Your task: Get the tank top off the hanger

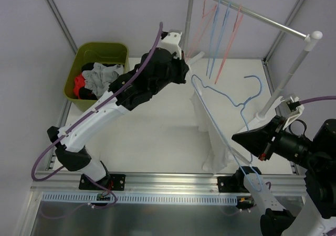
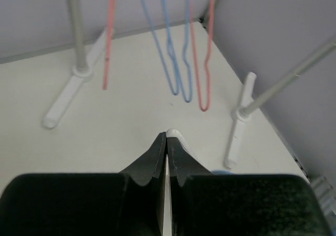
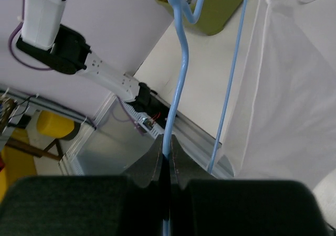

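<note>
A white tank top [image 1: 212,141] hangs from a blue wire hanger [image 1: 253,77] held slanting above the table. My right gripper [image 1: 234,138] is shut on the hanger's wire; in the right wrist view the blue wire [image 3: 183,52] runs straight into its closed jaws [image 3: 168,144], with the white cloth [image 3: 294,99] hanging to the right. My left gripper [image 1: 185,63] is at the top's upper end, shut on a thin fold of white fabric [image 2: 174,135] that pokes out past the fingertips [image 2: 167,137].
A clothes rack [image 1: 252,13] stands at the back right with several pink and blue empty hangers [image 1: 220,31], also in the left wrist view [image 2: 178,63]. Its white feet [image 2: 68,94] rest on the table. A green bin [image 1: 103,46] of clothes sits back left.
</note>
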Controlling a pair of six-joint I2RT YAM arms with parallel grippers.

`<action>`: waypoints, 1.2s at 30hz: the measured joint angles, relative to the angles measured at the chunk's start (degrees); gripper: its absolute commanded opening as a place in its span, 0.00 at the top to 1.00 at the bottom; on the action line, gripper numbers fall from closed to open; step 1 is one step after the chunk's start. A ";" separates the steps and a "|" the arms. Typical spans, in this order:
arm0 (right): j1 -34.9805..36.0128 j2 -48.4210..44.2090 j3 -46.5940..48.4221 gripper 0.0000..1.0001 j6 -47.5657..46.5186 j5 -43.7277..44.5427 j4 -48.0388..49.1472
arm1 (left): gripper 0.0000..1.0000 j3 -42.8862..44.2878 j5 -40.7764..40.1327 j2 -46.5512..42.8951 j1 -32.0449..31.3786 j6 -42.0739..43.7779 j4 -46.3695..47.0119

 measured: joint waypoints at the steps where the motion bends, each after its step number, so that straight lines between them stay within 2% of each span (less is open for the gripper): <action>1: 0.85 0.02 -0.52 1.00 -0.02 -1.11 0.11 | 1.00 -1.73 -3.04 -1.66 0.35 -0.87 0.02; 6: 6.08 0.22 -0.74 1.00 -0.02 -6.86 1.92 | 1.00 -7.56 -11.63 -7.93 2.25 -3.96 -0.26; 9: 7.82 0.68 0.94 1.00 -0.11 -8.26 3.98 | 1.00 -9.20 -11.06 -9.86 3.69 -4.92 -0.26; 12: 8.13 0.74 1.86 1.00 -0.15 -4.72 6.97 | 1.00 -10.91 -6.49 -11.15 4.24 -5.22 0.15; 15: 8.20 -0.81 -1.95 1.00 0.46 3.06 13.09 | 1.00 -15.76 -0.39 -14.19 4.33 -5.86 0.70; 18: 8.20 -5.35 -13.62 1.00 3.78 9.88 26.69 | 1.00 -23.52 7.32 -19.47 4.33 -6.78 3.06; 22: 8.20 -9.55 -28.35 1.00 8.72 18.47 47.95 | 1.00 -28.30 24.50 -23.39 4.33 -6.84 6.34; 26: 8.20 -9.57 -37.05 1.00 10.05 27.02 73.33 | 1.00 -31.63 43.95 -23.10 4.31 -6.67 10.27; 28: 8.20 -9.14 -39.06 1.00 8.15 30.60 82.90 | 1.00 -34.91 50.56 -22.49 4.28 -6.71 11.41; 31: 8.20 -8.31 -37.79 1.00 3.06 33.66 88.72 | 1.00 -41.29 51.08 -22.27 4.02 -7.06 11.17; 36: 8.20 -11.54 -37.24 0.99 -6.75 37.42 88.52 | 1.00 -49.05 38.91 -22.73 4.04 -9.29 7.67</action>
